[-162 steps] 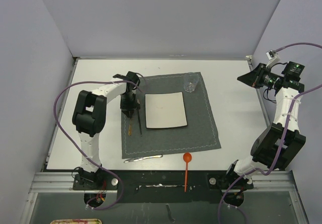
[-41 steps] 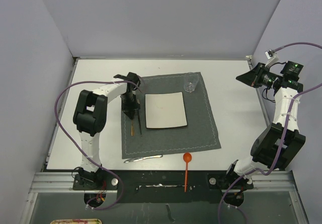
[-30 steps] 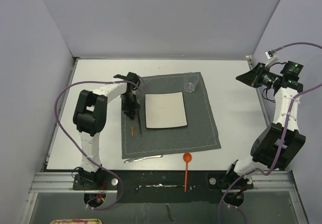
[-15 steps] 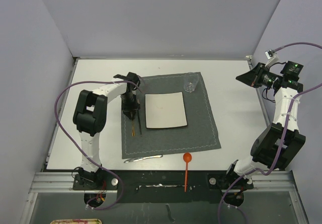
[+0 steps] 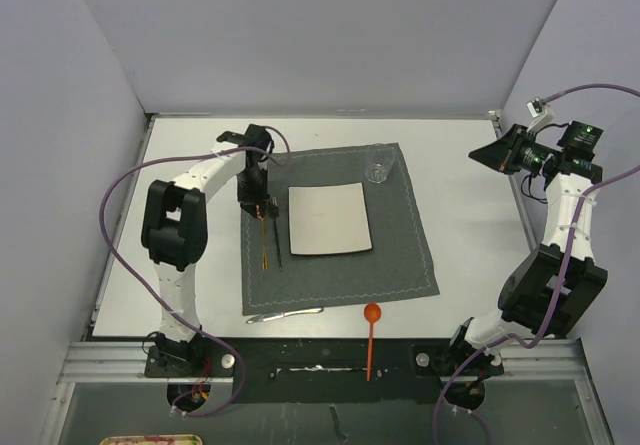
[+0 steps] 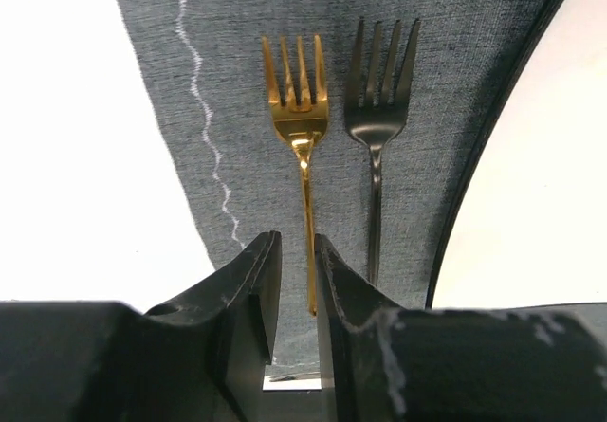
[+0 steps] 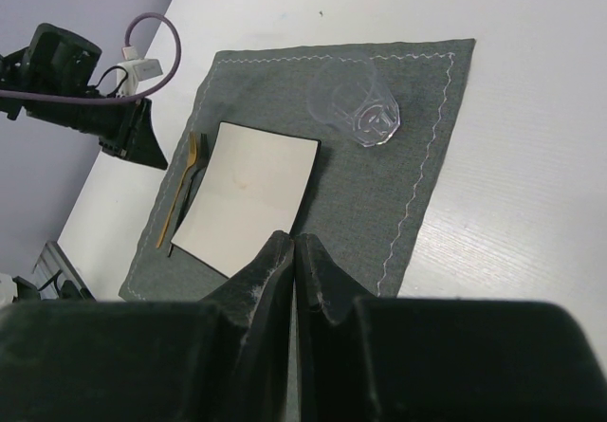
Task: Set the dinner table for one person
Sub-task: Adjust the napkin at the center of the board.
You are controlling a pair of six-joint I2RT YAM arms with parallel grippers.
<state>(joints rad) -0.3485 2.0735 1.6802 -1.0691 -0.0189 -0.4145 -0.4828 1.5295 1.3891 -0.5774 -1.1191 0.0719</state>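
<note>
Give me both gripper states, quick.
Left gripper: slightly open, empty, over the gold fork.
Right gripper: shut, empty.

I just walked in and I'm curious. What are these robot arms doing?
They are setting the dinner table for one. The left gripper hovers, slightly open, over the handle of a gold fork lying on the grey placemat beside a dark fork, left of the plate. A glass stands on the mat. A knife and orange spoon wait near the front. The right gripper is shut, off to the side.
</note>
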